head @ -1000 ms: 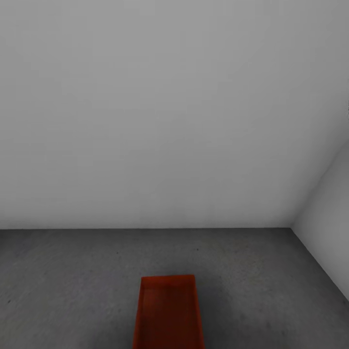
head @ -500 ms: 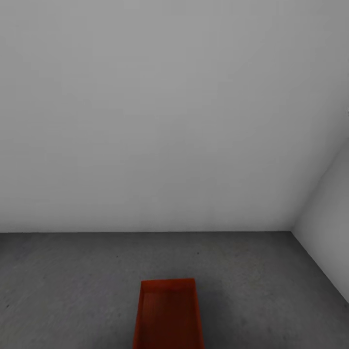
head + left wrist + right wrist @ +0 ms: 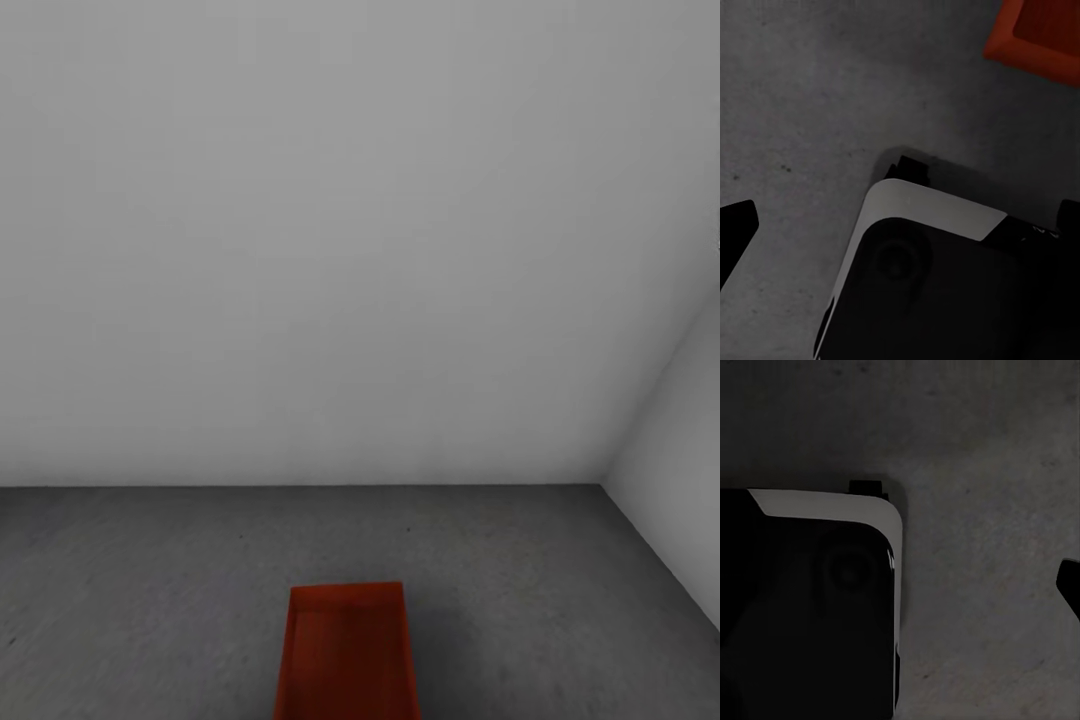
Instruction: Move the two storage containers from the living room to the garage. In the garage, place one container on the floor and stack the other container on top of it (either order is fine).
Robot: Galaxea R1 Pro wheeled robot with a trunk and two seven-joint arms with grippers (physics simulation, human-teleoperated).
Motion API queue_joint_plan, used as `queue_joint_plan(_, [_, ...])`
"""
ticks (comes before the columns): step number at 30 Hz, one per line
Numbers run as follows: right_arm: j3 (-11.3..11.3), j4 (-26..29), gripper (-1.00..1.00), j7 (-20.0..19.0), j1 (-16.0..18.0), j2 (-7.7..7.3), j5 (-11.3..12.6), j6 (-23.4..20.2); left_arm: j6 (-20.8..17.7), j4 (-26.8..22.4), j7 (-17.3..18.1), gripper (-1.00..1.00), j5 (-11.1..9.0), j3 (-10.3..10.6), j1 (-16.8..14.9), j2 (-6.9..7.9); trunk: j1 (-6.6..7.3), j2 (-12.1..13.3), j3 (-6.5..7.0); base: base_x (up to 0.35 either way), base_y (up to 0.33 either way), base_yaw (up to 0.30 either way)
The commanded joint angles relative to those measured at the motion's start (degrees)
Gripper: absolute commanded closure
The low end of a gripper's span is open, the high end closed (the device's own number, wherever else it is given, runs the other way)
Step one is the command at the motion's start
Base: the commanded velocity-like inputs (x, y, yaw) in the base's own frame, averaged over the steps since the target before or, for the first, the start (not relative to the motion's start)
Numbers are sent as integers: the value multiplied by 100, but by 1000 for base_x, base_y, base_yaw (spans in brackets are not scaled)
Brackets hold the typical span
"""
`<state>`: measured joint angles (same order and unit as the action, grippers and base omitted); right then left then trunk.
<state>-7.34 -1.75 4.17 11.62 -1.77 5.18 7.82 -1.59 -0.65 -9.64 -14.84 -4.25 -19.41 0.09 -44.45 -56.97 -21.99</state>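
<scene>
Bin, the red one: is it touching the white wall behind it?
Apart. The head view shows a broad strip of grey floor between the far end of the bin and the foot of the wall.

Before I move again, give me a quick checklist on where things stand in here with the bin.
1. In the garage: ok. Grey concrete floor and white walls show.
2. One storage container on the floor ahead: ok, upright, open top up.
3. Second container stacked: not ok; the bin looks empty, with nothing on it.
4. Grippers free: cannot tell; the wrist views look down on the robot's base and concrete, fingers barely in frame.
5. Room around the bin: ok; bare concrete on both sides, with the wall corner beyond it to the right.
</scene>
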Motion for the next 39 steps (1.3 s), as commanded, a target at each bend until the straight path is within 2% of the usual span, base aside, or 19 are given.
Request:
queue_joint_plan(1, [-48, -19, -100, 5, 7, 2, 54, 36, -17, -7, -12, -100, -1, -40, -2, -1, 0, -4, 4, 0, 0, 0])
queue_joint_plan(39, [-43, -23, -100, -3, 7, 10, 54, 53, 29, -24, -7, -100, -2, -35, -2, 3, 0, -4, 353, 0, 0, 0])
